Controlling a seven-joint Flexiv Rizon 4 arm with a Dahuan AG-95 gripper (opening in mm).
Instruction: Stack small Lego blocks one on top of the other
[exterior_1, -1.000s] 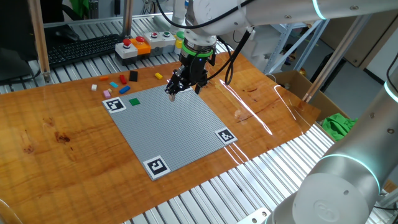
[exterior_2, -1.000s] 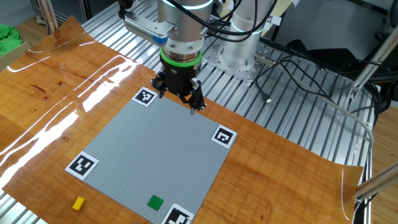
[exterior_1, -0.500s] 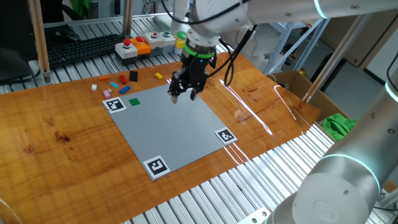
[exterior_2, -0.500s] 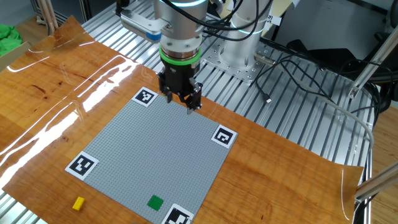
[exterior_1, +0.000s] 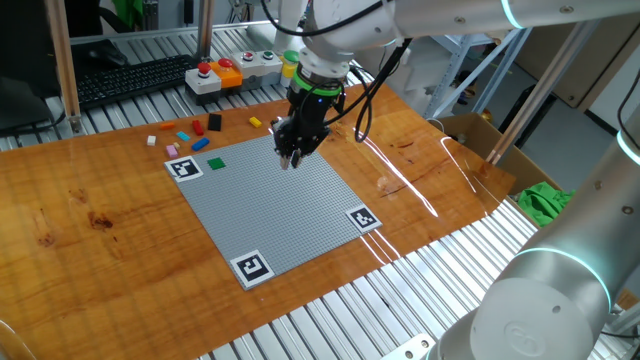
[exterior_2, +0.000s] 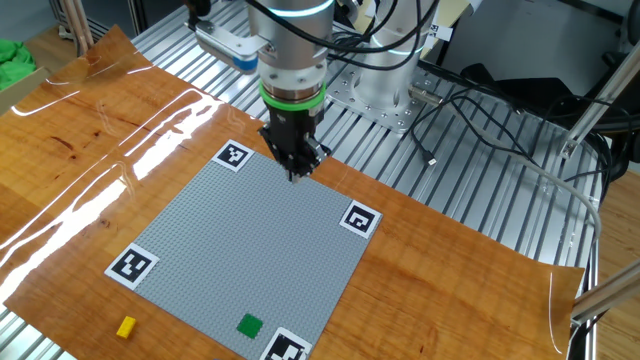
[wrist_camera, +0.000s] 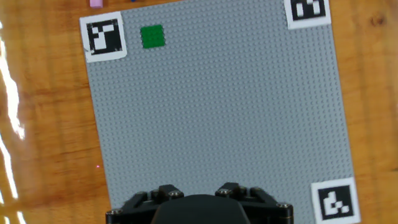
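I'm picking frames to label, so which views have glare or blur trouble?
One fixed view: bright glare streaks on the wooden table right of the baseplate. The other fixed view: glare patches left of it. Hand view: glare at the left edge, the green block sharp, the claw's housing dark.

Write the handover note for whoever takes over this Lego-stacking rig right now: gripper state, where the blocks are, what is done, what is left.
Gripper: fingers slightly apart, nothing visibly held, pointing down over the far edge of the grey baseplate.
Blocks: one green block sits on the baseplate near a corner marker. Loose blocks lie on the wooden table beyond that corner; a yellow block lies off the plate too.
Done: no stack visible.
Left: all of the stacking; fetch a block and press it onto another.
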